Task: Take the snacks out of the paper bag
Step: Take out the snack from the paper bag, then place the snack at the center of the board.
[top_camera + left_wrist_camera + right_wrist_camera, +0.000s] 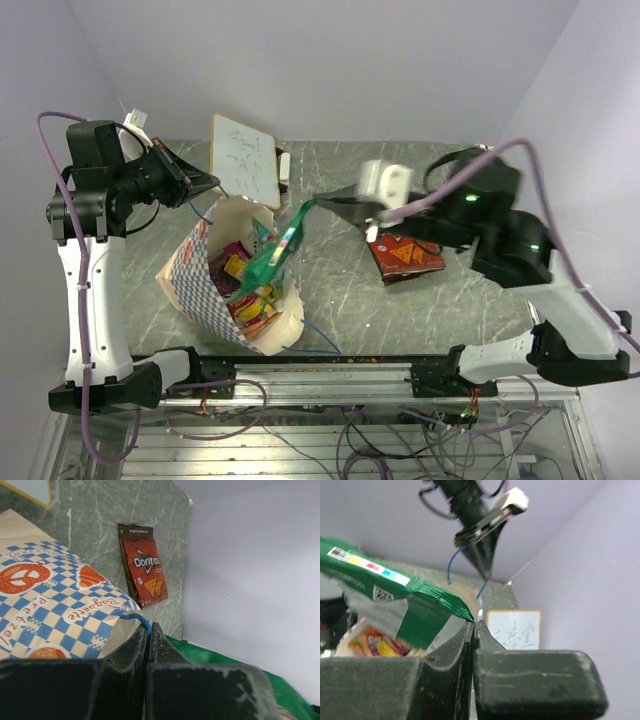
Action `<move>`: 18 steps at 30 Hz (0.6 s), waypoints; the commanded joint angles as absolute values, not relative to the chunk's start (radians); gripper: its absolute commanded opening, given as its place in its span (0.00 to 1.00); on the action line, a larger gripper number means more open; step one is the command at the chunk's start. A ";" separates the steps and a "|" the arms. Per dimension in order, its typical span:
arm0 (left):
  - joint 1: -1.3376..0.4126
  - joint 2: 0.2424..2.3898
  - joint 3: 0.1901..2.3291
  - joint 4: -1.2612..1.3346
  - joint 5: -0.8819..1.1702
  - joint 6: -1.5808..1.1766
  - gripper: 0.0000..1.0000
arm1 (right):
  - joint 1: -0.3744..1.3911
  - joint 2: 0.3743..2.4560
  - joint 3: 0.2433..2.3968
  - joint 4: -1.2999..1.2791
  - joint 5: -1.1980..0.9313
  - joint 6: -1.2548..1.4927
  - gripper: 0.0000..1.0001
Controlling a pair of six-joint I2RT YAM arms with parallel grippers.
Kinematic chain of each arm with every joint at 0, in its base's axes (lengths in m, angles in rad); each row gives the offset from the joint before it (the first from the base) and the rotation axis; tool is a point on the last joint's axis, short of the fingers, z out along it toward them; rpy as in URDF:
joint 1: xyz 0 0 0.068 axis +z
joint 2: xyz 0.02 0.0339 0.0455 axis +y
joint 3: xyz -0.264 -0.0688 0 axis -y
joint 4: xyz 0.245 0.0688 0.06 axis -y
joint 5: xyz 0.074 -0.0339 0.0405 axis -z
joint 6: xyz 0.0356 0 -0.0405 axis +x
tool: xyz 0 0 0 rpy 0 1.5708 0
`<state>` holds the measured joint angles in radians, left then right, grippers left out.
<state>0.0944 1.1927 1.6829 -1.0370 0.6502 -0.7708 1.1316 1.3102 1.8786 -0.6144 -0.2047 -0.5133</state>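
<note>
The checkered paper bag (205,290) lies open on the table's left half, with several snacks (245,285) in its mouth. My left gripper (210,183) is shut on the bag's blue cord handle (134,616) and holds it up at the far rim. My right gripper (318,200) is shut on the corner of a green snack packet (272,252), which hangs in the air over the bag's mouth. The packet also shows in the right wrist view (395,595). An orange-red Doritos packet (403,256) lies flat on the table right of the bag.
A white board with scribbles (244,158) leans at the back, just behind the bag. Grey walls close in behind and at the right. The arms' rail runs along the near edge.
</note>
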 commanded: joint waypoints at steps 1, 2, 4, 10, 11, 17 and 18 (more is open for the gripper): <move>0.092 1.171 1.675 -0.985 0.606 -0.789 0.07 | 1.133 1.256 1.981 -0.641 -0.082 -0.444 0.00; 0.092 1.170 1.676 -0.985 0.602 -0.789 0.07 | 1.132 1.256 2.003 -0.672 -0.053 -0.460 0.00; 0.093 1.170 1.677 -0.983 0.600 -0.791 0.07 | 1.131 1.264 2.044 -0.711 0.027 -0.493 0.00; 0.093 1.172 1.693 -0.991 0.601 -0.794 0.07 | 1.122 1.257 1.970 -0.701 0.335 -0.664 0.00; 0.093 1.168 1.693 -0.990 0.603 -0.796 0.07 | 1.105 1.249 1.928 -0.674 0.357 -0.697 0.00; 0.093 1.151 1.674 -0.999 0.618 -0.801 0.07 | 0.662 1.251 1.734 -0.555 0.005 -0.728 0.00; 0.093 1.149 1.673 -1.003 0.619 -0.801 0.07 | 0.616 1.257 1.690 -0.529 -0.045 -0.737 0.00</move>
